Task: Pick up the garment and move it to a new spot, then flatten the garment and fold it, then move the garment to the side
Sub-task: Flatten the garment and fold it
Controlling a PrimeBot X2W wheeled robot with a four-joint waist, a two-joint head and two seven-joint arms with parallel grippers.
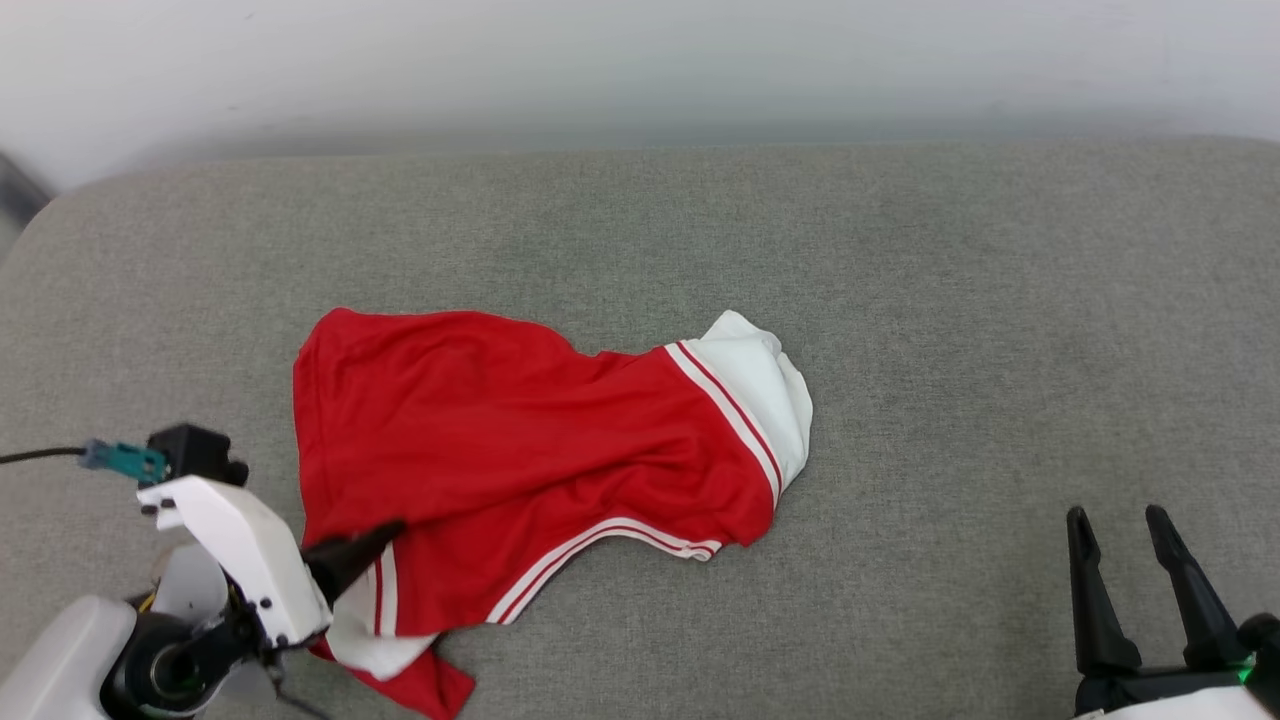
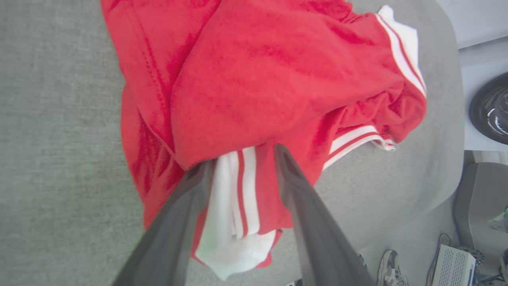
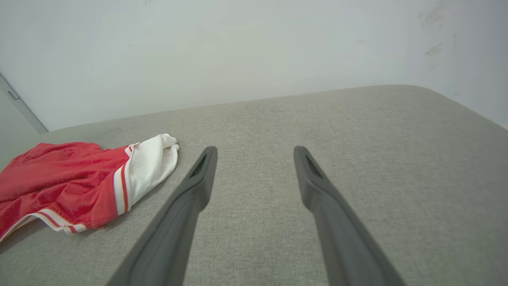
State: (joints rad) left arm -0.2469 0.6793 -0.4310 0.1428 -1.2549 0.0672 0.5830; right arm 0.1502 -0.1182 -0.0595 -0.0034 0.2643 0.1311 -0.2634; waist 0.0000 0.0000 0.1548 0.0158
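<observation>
The garment point(image 1: 520, 450), a red jersey with white sleeves and red-white stripe trim, lies crumpled on the grey padded surface point(image 1: 950, 350), left of centre. One white sleeve point(image 1: 765, 395) points right. My left gripper point(image 1: 380, 535) is at the garment's near-left corner. In the left wrist view its gripper point(image 2: 241, 159) is open, the fingers standing apart on either side of a white striped sleeve point(image 2: 234, 206), and a red fold covers one fingertip. My right gripper point(image 1: 1118, 520) is open and empty over bare cushion at the lower right, well clear of the garment point(image 3: 71, 182).
A pale wall point(image 1: 640, 70) runs behind the padded surface. Past the surface's near edge, the left wrist view shows a shoe point(image 2: 391, 262), a white box point(image 2: 452, 270) and a dark round object point(image 2: 492, 111) on the floor.
</observation>
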